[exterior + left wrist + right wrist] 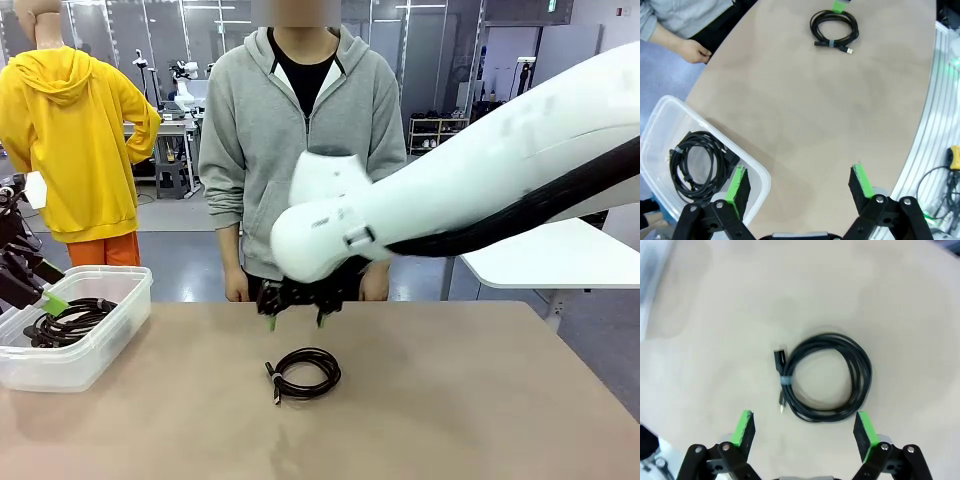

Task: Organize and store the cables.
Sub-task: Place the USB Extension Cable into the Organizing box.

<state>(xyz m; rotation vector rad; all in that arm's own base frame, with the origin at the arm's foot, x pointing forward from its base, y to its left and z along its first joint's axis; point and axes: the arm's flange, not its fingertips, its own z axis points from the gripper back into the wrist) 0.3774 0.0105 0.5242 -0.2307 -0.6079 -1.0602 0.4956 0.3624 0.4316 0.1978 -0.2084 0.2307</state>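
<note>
a coiled cable (305, 374) lies flat on the table (450, 400), near its middle, a tie around one side and two plug ends sticking out on the coil's left. the right gripper (297, 318) hangs well above the table, roughly over the coil, not touching it; its green-tipped fingers (270, 322) point down and stand wide apart. in the right wrist view the coil (826, 378) sits between and ahead of the spread pads (744, 427), clear of both. a second coil (68, 320) rests inside the clear bin (100, 345) at the table's left edge. the left gripper (800, 187) hovers by that bin, jaws wide, one pad (737, 186) over the bin's rim (760, 175) and the other over bare table. the person (300, 130) stands at the far side, hands (236, 288) down by the table edge.
</note>
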